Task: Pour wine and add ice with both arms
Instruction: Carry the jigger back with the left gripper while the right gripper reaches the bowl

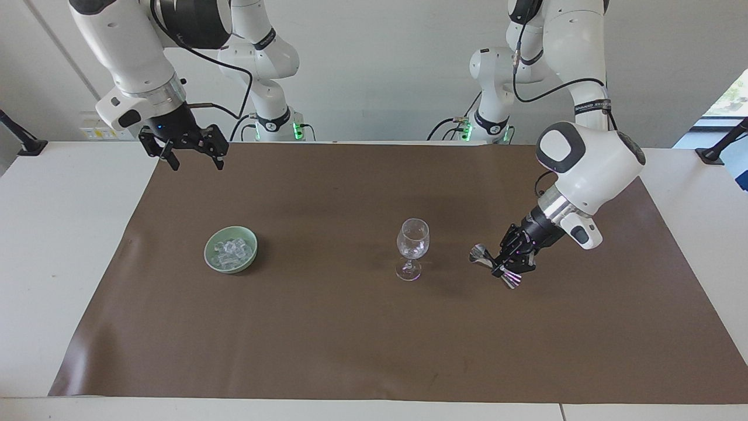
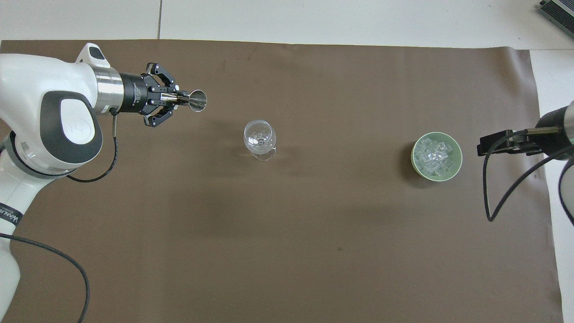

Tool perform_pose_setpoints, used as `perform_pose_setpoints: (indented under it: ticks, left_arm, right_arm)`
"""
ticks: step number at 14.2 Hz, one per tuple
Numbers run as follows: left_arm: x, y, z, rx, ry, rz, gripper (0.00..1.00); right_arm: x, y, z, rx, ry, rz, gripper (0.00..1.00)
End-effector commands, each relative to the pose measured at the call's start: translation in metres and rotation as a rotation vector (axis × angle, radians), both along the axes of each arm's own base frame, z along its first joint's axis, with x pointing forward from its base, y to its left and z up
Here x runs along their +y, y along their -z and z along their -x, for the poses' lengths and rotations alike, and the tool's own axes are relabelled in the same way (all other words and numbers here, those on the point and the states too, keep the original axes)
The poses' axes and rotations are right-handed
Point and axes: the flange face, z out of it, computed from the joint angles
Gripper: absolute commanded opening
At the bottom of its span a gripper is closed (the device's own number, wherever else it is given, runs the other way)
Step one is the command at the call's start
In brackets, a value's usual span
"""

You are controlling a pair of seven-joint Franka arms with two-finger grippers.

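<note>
Your ice (image 1: 230, 251) lies heaped in the green bowl (image 1: 211, 260) on the brown mat (image 1: 374, 339), toward the right arm's end of the tabletop (image 1: 64, 245). The right tool (image 1: 191, 153) hangs over the mat, at that same end; its fingers stand wide apart and hold nothing. The bowl sits about as far from the robots as the spot under that tool, well apart from it.

Your left tool (image 1: 509, 264) is clamped shut on the waist of a metal jigger (image 1: 480, 254), which lies tipped on its side in the air, low over the mat, its open mouth turned toward the glass (image 1: 412, 245). The glass stands upright between jigger and bowl, near the jigger but not touching it. The ice is well apart from the left tool, with the glass in between.

There is white lettering on a dark band around the left arm (image 2: 10, 216), but you cannot read it whole.
</note>
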Motion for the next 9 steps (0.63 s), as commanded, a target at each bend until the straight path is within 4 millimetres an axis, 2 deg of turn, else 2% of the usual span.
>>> perform_pose_setpoints:
  ticks: [1, 3, 4, 5, 6, 9]
  left_arm:
    - [0.023, 0.009, -0.001, 0.031, 0.042, 0.057, 0.00]
    - [0.047, 0.019, -0.003, 0.060, 0.021, 0.099, 0.00]
    - [0.051, 0.024, -0.002, 0.079, 0.021, 0.127, 0.00]
    - [0.065, 0.033, -0.003, 0.106, -0.006, 0.156, 0.00]
    - [0.073, 0.038, -0.004, 0.127, -0.028, 0.196, 0.00]
    - [0.101, 0.055, -0.001, 0.166, -0.030, 0.262, 0.00]
  right_arm:
    - [0.013, 0.038, -0.007, -0.018, -0.046, -0.007, 1.00]
    - [0.013, 0.055, -0.014, -0.021, -0.050, -0.005, 1.00]
    - [0.014, 0.066, -0.018, -0.007, -0.053, -0.004, 1.00]
    - [0.015, 0.084, -0.022, 0.013, -0.056, -0.001, 1.00]
    - [0.026, 0.096, -0.025, 0.005, -0.073, -0.002, 1.00]
    - [0.028, 0.128, -0.029, -0.038, -0.105, 0.003, 1.00]
